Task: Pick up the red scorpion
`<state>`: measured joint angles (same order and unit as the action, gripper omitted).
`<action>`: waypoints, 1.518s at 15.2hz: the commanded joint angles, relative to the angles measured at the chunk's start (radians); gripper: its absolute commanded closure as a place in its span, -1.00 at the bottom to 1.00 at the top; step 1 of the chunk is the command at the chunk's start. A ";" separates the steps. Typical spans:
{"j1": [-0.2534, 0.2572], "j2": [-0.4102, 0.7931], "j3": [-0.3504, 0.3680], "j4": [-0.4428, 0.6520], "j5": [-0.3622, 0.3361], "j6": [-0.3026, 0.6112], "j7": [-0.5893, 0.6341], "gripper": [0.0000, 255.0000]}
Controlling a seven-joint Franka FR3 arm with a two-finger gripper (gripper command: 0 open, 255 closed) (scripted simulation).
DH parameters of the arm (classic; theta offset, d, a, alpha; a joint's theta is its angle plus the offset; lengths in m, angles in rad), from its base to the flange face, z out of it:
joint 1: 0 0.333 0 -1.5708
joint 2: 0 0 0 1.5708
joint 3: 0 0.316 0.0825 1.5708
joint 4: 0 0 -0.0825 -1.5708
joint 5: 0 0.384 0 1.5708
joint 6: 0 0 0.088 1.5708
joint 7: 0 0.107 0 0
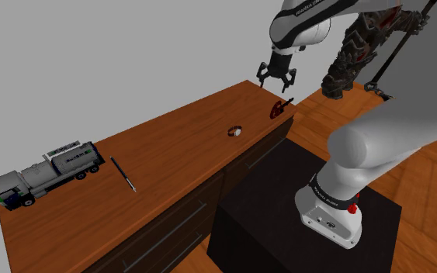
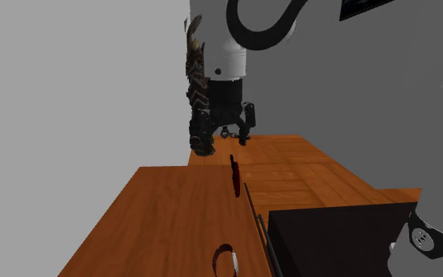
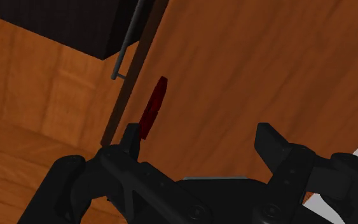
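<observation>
Look for the red scorpion point(image 1: 279, 107) on the counter point(image 1: 170, 147), close to its front edge, standing thin on edge. With the gripper point(image 1: 276, 75) wide open and empty above the counter, shift toward that edge to centre the jaws around the scorpion, turn to close across its flat sides, then descend slowly.

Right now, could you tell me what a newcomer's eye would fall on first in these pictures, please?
The white arm looms largest, at the shoulder view's lower right, reaching to the far end of the wooden counter. There its black gripper hangs open above the small red scorpion by the counter's edge. A toy tanker truck stands at the counter's other end, at the shoulder view's left.
</observation>
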<state>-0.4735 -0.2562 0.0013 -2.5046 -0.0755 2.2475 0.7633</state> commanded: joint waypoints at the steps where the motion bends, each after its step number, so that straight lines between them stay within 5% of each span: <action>1: -0.033 0.050 -0.014 0.003 -0.019 0.051 0.059 -1.00; 9: -0.146 0.200 -0.084 0.005 -0.087 0.208 0.280 -1.00; 18: -0.148 0.291 -0.087 -0.015 -0.099 0.319 0.296 -1.00; 19: -0.148 0.291 -0.087 -0.015 -0.099 0.320 0.295 1.00; 23: -0.148 0.292 -0.087 -0.016 -0.100 0.321 0.296 1.00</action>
<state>-0.6214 0.0354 -0.0861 -2.5207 -0.1750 2.5684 1.0588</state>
